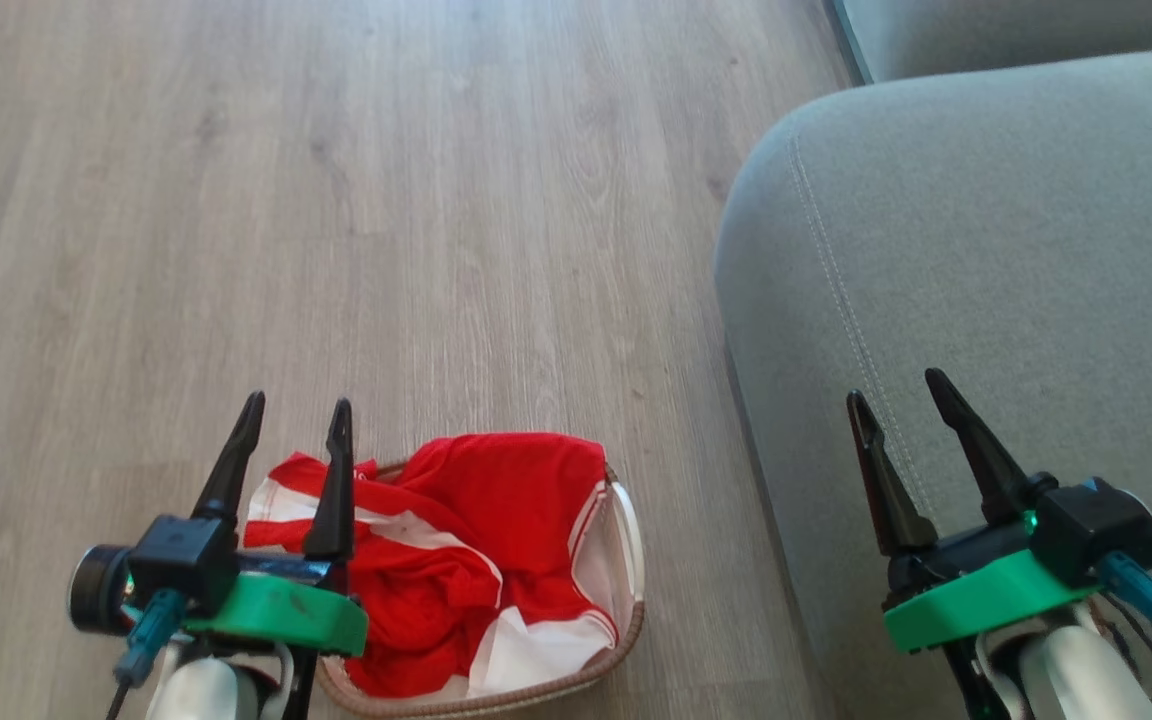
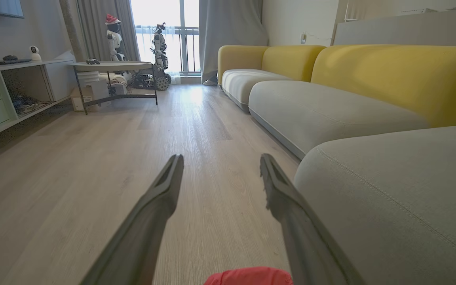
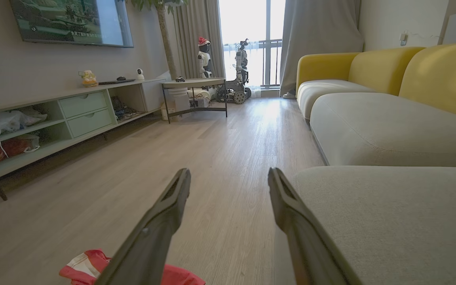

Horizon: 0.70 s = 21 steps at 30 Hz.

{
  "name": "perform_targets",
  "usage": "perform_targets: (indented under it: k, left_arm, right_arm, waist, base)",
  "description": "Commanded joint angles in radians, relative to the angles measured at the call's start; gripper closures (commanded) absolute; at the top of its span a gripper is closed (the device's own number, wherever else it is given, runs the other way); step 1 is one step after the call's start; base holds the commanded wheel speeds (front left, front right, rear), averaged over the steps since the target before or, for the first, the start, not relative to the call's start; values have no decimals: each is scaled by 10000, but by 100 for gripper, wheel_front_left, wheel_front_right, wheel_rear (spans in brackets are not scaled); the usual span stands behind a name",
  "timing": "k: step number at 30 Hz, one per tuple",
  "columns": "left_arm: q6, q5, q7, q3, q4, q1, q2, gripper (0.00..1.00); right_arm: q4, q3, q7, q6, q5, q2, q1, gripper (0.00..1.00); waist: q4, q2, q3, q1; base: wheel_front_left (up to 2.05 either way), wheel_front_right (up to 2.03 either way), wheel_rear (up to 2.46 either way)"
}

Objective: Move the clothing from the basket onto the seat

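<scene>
**Clothing in basket, both grippers released**

We see the clothing [image 1: 466, 540] heaped in the basket [image 1: 631, 620] on the floor [image 1: 336, 200], near the seat [image 1: 986, 250] but apart from it. One white-striped fold spills leftward over the rim. We can't tell the basket's long axis because its near end is cut off. The seat's stitched seam runs away from the robot. The left gripper [image 1: 298, 400] is over the basket's left edge, fingers spread and empty. The right gripper [image 1: 893, 385] is over the seat, likewise spread and empty.

Open floor [image 1: 686, 480] between basket [image 1: 632, 618] and seat [image 1: 986, 250]
</scene>
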State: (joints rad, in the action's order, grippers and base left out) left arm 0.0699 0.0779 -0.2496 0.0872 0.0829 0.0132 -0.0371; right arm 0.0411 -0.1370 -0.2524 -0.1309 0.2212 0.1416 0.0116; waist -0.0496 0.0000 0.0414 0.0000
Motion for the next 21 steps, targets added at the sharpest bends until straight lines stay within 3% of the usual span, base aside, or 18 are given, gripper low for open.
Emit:
perform_targets:
  k: [1,13,21]
  left_arm:
    - [-49,42,-122,-273,-252,419,-131,0]
    - [-62,-6,-122,-344,811,1074,-131,0]
    - [6,-124,-122,-509,2268,1875,-215,0]
  right_arm:
    - [-360,-218,-93,2,75,199,491,0]
    - [-850,-265,-93,2,220,304,1092,0]
    - [-1451,-175,-93,2,274,283,1611,0]
  waist:
    - [-65,0,89,0]
    - [-599,0,1289,0]
    - [-976,0,2368,0]
  base:
    - [0,0,0]
    - [0,0,0]
    - [0,0,0]
